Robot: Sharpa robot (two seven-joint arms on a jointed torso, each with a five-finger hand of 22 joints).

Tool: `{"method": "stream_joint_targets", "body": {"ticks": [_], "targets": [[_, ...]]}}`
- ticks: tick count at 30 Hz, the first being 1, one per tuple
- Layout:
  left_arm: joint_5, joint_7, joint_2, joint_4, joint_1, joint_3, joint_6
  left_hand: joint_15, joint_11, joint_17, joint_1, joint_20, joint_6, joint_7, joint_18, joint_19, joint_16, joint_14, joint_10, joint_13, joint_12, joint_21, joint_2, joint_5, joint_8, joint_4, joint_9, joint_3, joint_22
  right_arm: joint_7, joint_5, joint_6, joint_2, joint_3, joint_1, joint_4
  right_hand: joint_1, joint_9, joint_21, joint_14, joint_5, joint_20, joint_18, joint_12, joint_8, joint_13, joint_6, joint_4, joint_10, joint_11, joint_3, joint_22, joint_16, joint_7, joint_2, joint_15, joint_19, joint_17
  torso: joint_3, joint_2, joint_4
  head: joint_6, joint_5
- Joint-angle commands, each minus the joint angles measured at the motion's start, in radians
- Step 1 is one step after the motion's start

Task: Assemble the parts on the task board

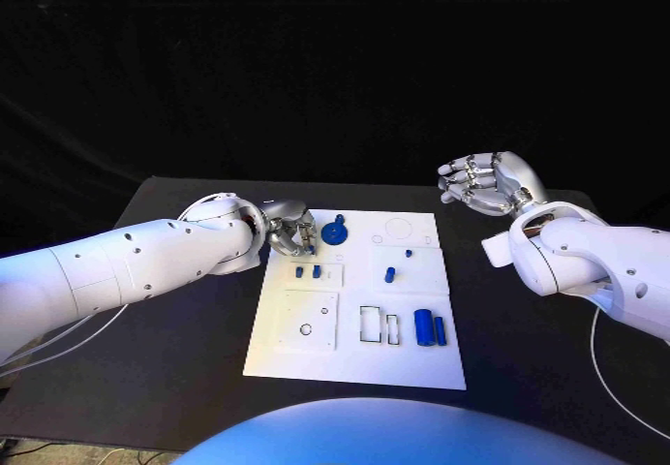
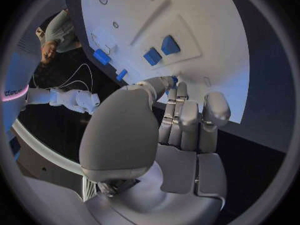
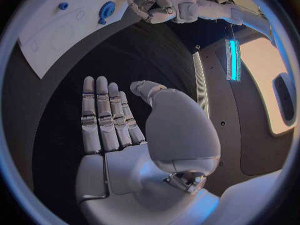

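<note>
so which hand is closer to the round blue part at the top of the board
Left. The left hand sits at the task board's far left edge, right beside the round blue part. The right hand hovers off the board, beyond its far right corner.

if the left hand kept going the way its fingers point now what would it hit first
Most likely the round blue part at the far left corner of the task board. The left hand reaches in over that edge, fingers aimed toward it. Whether they are already touching is unclear.

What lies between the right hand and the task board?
Only bare black table: in the head view the right hand hovers open beyond the task board's far right corner, nothing between them.
</note>
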Motion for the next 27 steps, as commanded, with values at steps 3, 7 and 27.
{"method": "stream_joint_targets", "body": {"ticks": [3,7,27], "targets": [[0.004,0.002,0.006,-0.006,-0.002,0.0,0.024,0.003,-0.001,-0.002,-0.007,0.001,0.007,0.003,-0.018,0.008,0.002,0.003,0.01,-0.001,-0.007,0.005,-0.001,-0.001,-0.006,0.001,0.002,0.007,0.0,0.005,-0.007,0.011,0.0,0.0,-0.001,0.001,0.003,-0.002,0.004,0.004,0.006,0.006,0.011,-0.006,-0.003,-0.001,0.002,-0.004,0.003,0.002,-0.001,-0.001,-0.007,0.008,0.008,0.005,0.003,-0.001,0.0001,-0.001,0.0014,0.0,-0.002],[0.003,0.003,0.011,-0.01,-0.003,-0.001,0.026,0.003,-0.001,-0.002,-0.007,0.001,0.007,0.003,-0.018,0.008,0.002,0.003,0.01,-0.001,-0.007,0.005,-0.001,-0.001,-0.006,0.001,0.002,0.007,0.0,0.005,-0.007,0.011,0.0,0.0,-0.001,0.001,0.003,-0.002,0.004,0.004,0.006,0.006,0.011,-0.006,-0.003,-0.001,0.002,-0.004,0.003,0.002,-0.001,-0.001,-0.007,0.008,0.008,0.005,0.003,-0.001,-0.0002,0.0,0.0006,0.0,-0.002],[-0.001,-0.01,0.033,-0.027,-0.011,-0.004,0.041,0.003,-0.001,-0.002,-0.006,0.001,0.009,0.004,-0.018,0.008,0.003,0.003,0.013,-0.001,-0.012,0.005,0.0,-0.002,-0.007,-0.001,0.002,0.01,0.0,0.006,-0.007,0.011,0.0,0.0,-0.001,0.008,0.003,-0.002,0.004,0.004,0.006,0.006,0.011,-0.006,-0.003,-0.001,0.002,-0.004,0.003,0.002,-0.001,-0.001,-0.007,0.008,0.008,0.005,0.003,-0.001,-0.0008,-0.001,0.0004,0.0,-0.002]]}}
